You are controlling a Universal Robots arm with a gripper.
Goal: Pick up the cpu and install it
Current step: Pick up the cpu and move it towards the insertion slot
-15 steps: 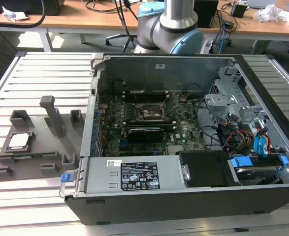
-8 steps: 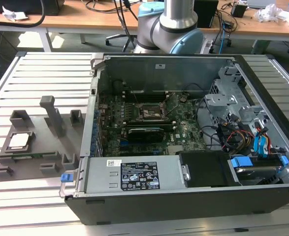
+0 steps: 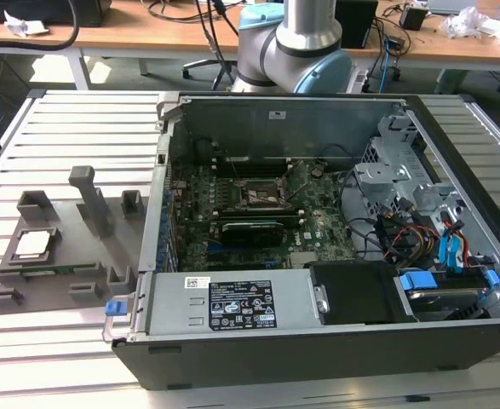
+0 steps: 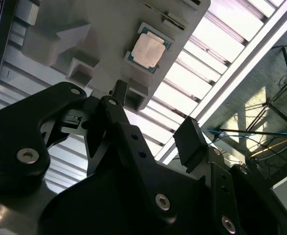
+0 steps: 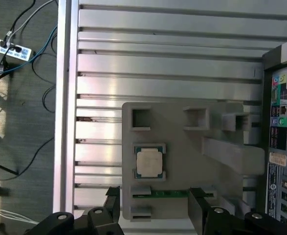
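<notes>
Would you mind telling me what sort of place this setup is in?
Probably a robotics lab: an open computer case lies on a slotted aluminium table, a grey fixture holds the cpu, and cable-strewn desks stand behind.

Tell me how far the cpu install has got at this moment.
Nothing looks done: the cpu lies in its grey holder on the slatted table, outside the case. In hand: nothing; the claw hangs open above the holder. Left: picking it up and seating it in the motherboard socket.
</notes>
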